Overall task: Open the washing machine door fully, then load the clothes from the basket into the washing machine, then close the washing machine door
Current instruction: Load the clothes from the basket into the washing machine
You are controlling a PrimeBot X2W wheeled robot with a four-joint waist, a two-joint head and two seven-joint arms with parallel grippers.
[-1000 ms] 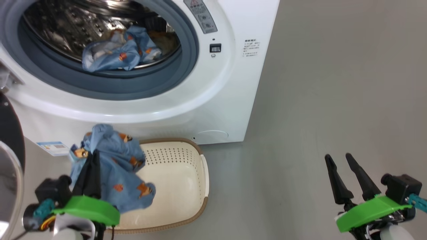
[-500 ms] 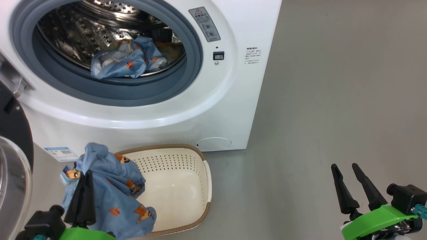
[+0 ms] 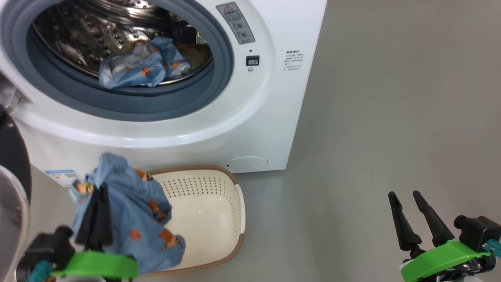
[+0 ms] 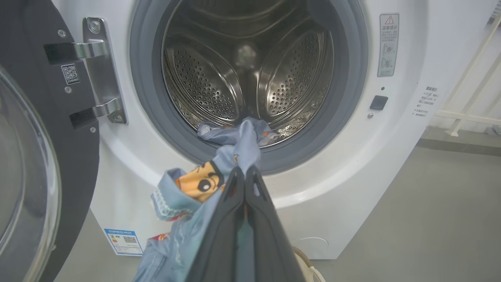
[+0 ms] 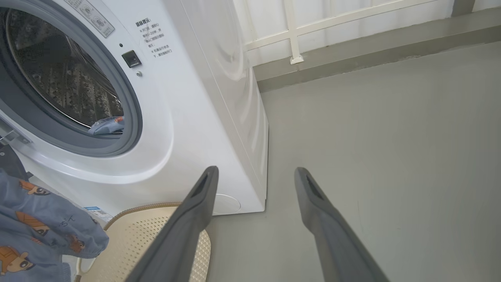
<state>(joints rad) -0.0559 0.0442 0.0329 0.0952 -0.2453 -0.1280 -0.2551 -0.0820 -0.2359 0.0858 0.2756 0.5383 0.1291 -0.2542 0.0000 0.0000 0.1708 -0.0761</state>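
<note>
The washing machine door (image 4: 23, 78) stood swung open at the left, and the left gripper (image 3: 101, 190) had its jaws clenched on a blue bear-print garment (image 3: 133, 196) of the clothes, lifted above the basket's (image 3: 240, 203) near-left corner, below the drum mouth; another blue piece (image 3: 133, 68) lay inside the washing machine (image 3: 266, 117), on the drum floor just behind the grey gasket (image 3: 156, 105); the right gripper (image 3: 404, 194) hung well apart over the floor, jaws released and holding nothing. The pinch looked narrow and most of the cloth sagged beneath it, so a quick swing might shake it loose; the trailing hem could snag the basket rim or drape over the gasket, where the closing door would likely trap it; the arm's path also ran near the open door.
</note>
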